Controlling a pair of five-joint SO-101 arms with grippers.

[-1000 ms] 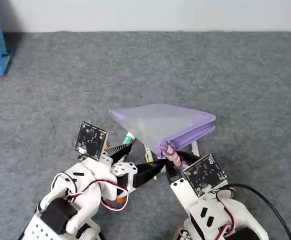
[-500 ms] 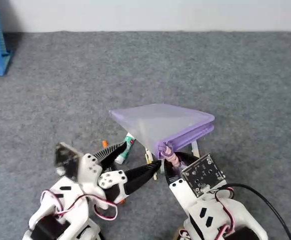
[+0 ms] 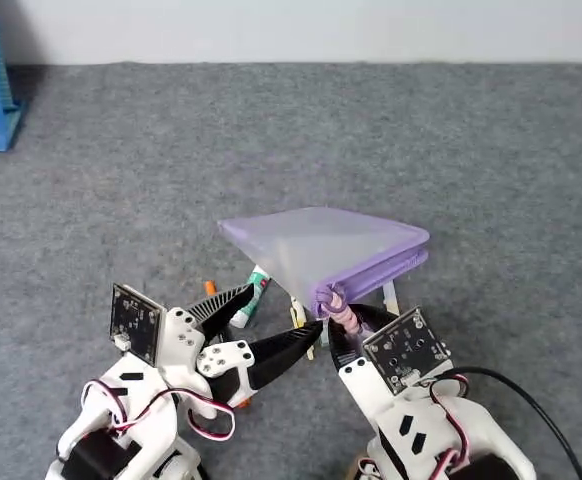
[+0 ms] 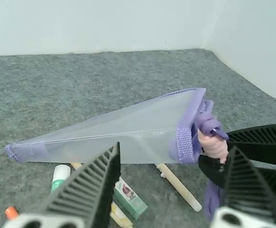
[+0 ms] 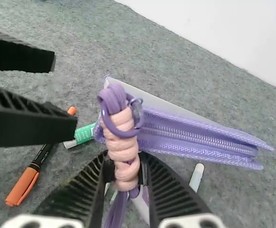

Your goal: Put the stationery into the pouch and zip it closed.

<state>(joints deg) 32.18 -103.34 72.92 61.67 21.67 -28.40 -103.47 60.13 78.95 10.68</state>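
Clamping pink pull cord (image 5: pixel 122 142) at pouch's (image 3: pixel 321 245) near corner with right gripper (image 5: pixel 124 178), pouch tipped up. Holding left gripper (image 3: pixel 281 312) wide apart just beside same corner, nearer glue stick (image 3: pixel 251 296) and orange marker (image 5: pixel 22 187) lying by pouch's near edge.

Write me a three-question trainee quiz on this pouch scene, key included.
1. True or false: the right gripper is shut on the pouch's braided pull.
2. The left gripper is: A) open, B) shut on the pouch, C) shut on the braided pull.
3. Fill in: the orange marker lies ___ the pouch (inside/outside).
Key: 1 true; 2 A; 3 outside.
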